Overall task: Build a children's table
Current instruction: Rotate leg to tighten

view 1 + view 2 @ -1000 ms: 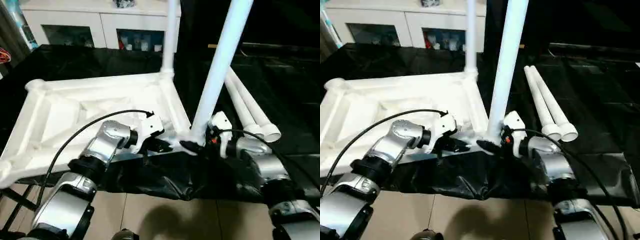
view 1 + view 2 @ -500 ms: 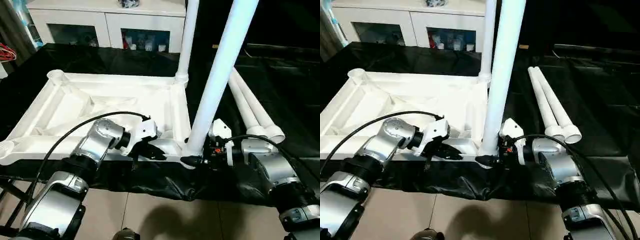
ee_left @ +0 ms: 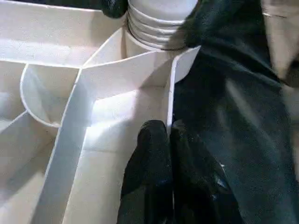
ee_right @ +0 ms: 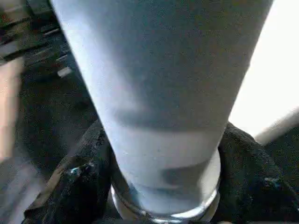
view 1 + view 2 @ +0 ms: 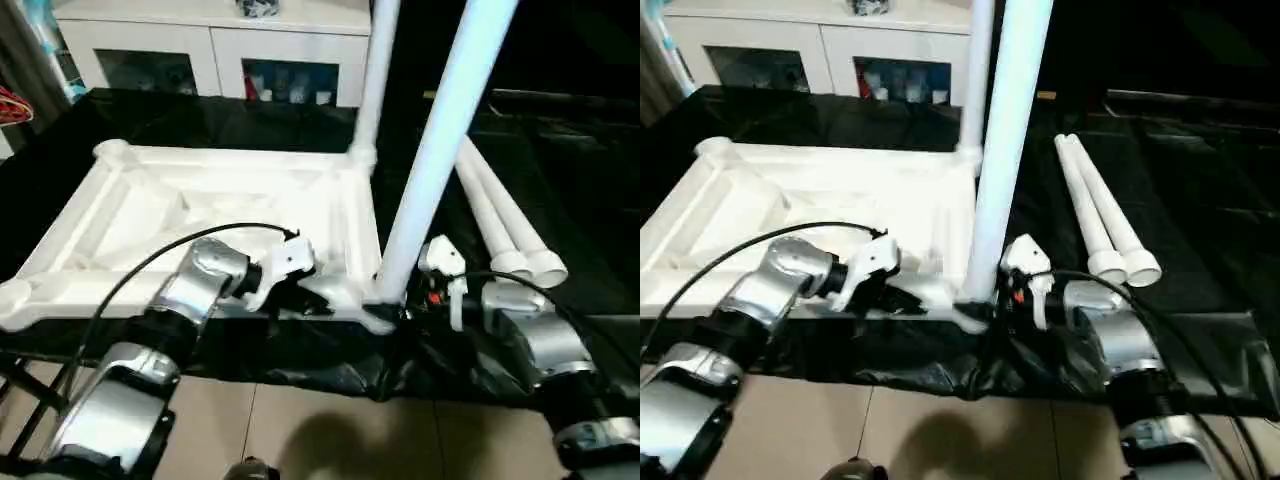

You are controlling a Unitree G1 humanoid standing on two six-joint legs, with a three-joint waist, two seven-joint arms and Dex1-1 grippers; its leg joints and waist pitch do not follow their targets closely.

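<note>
So right now my right gripper (image 4: 163,205) has the near-corner leg (image 5: 430,170) sitting dead between its two fingers, hugging the base of it just above the socket. The leg's long axis runs straight up out of that claw, and the leg leans a touch off vertical in the head view, so whatever I do next (I'd guess seating or twisting it home) is all about pushing down along that axis into the corner socket right under the fingers.

Left gripper (image 3: 161,154) is clenched on the thin front wall of the tabletop (image 5: 200,200), just beside that same corner, holding the upside-down top steady. So both claws are close together at the near corner, right one on the leg.

Beyond the claws, the far corner already has a second leg (image 5: 372,70) standing. Two spare legs (image 5: 505,225) lie side by side on the black sheet (image 5: 560,180), out past my right gripper and apart from the top. Nothing blocks the socket, though the rumpled sheet edge bunches under my right wrist.
</note>
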